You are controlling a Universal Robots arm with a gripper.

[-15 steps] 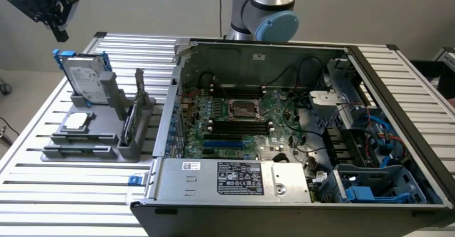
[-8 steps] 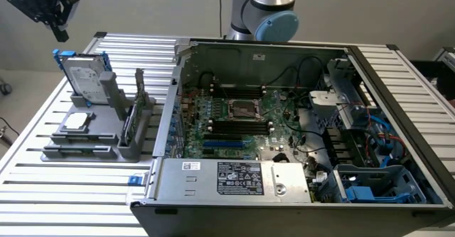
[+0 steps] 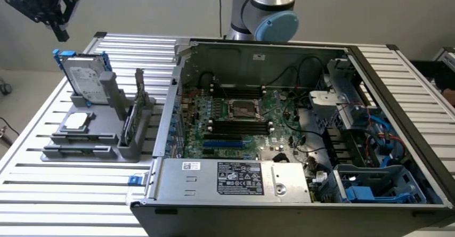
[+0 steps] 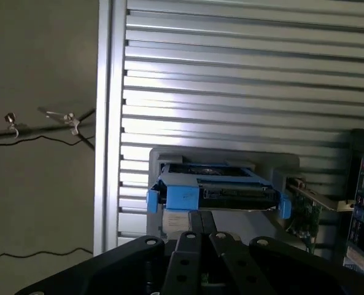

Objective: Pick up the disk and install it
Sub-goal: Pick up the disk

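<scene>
Ribbed aluminium slats form the bench [image 3: 71,194]. On it, a grey moulded plastic fixture [image 3: 85,149] holds the disk [image 3: 85,77] on edge, leaning back. The disk is a flat rectangular silver-grey drive with a white label, in a blue plastic carrier. The black pincer [image 3: 61,33] hangs above it, apart from it, jaws together and empty. An open sheet-metal computer chassis [image 3: 256,61] stands just beside the fixture.
</scene>
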